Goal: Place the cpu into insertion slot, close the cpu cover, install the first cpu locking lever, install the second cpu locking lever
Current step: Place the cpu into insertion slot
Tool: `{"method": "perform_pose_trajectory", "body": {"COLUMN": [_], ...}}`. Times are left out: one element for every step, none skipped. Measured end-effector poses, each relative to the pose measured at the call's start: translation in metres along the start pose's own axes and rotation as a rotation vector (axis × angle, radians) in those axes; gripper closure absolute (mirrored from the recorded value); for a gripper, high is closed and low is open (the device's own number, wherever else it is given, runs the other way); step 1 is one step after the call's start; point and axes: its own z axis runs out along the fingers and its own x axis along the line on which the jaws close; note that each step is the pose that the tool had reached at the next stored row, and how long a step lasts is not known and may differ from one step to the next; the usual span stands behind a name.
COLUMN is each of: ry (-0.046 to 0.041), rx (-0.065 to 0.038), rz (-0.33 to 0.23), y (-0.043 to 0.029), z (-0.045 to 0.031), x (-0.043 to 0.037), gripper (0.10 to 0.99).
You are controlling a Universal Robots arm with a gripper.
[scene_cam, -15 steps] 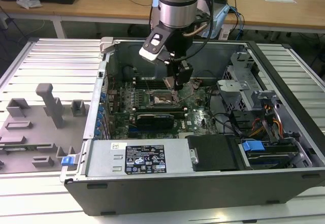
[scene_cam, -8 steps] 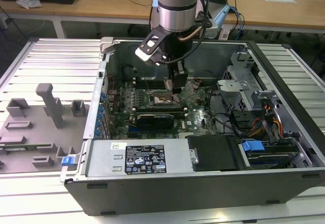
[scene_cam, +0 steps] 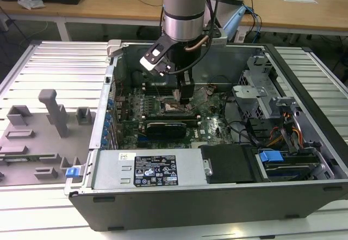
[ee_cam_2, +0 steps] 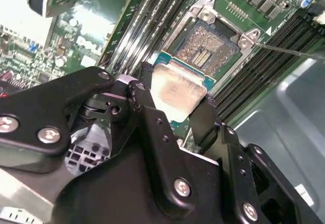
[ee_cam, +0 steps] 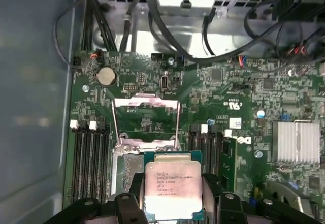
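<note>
- the gripper [ee_cam_2: 172, 104] is pinching the cpu [ee_cam_2: 175, 89], with a black finger [ee_cam_2: 147, 112] pressed on each of two opposite edges
- in both wrist views the chip's pale metal top faces the camera, and in the first wrist view the cpu [ee_cam: 173, 187] lies flat between the fingertips with a bit of green edge around the lid
- the cpu isn't seated: it hangs over the near edge of the insertion slot [ee_cam_2: 207, 49], and I honestly can't tell if it touches
- the cpu cover [ee_cam: 146, 102] is swung open, clear of the slot, on the side away from the gripper
- black memory slots [ee_cam: 89, 158] run along both sides of the socket on the green motherboard [ee_cam: 238, 89]
- in the exterior view the arm [scene_cam: 184, 6] drops in from the top middle of the frame, and the gripper [scene_cam: 182, 94] is down inside the open computer case [scene_cam: 217, 210], just above centre
- a silver power supply [scene_cam: 147, 169] sits lower middle
- a grey fixture tray [scene_cam: 32, 136] sits beside the case at the exterior view's left
</note>
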Motion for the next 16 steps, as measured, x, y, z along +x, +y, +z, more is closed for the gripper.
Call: {"method": "perform_pose_trajectory", "body": {"ry": [-0.0009,-0.0022,-0.0030,-0.0038,-0.0046,-0.0049,-0.0048,-0.0051,-0.0052,-0.0049,-0.0051,-0.0052,-0.0054,-0.0056,-0.0059,-0.0060], "rx": [0.002,0.004,0.005,0.007,0.009,0.012,0.014,0.017,0.020,0.023,0.024,0.026,0.027,0.028,0.030,0.031], "rz": [0.005,0.011,0.015,0.018,0.023,0.026,0.027,0.029,0.030,0.033,0.035,0.036,0.038,0.040,0.044,0.045], "y": [-0.0011,-0.0025,-0.0035,-0.0044,-0.0053,-0.0055,-0.0055,-0.0056,-0.0057,-0.0058,-0.0060,-0.0060,-0.0062,-0.0064,-0.0071,-0.0075], "z": [0.0024,0.0053,0.0072,0.0092,0.0123,0.0142,0.0155,0.0172,0.0190,0.0217,0.0233,0.0246,0.0261,0.0274,0.0294,0.0302], "x": [0.0010,0.0024,0.0033,0.0041,0.0056,0.0071,0.0083,0.0106,0.0127,0.0145,0.0152,0.0157,0.0163,0.0170,0.0182,0.0188], "gripper": [0.545,0.545,0.545,0.545,0.545,0.545,0.545,0.545,0.545,0.545,0.545,0.545,0.545,0.545,0.545,0.545]}}
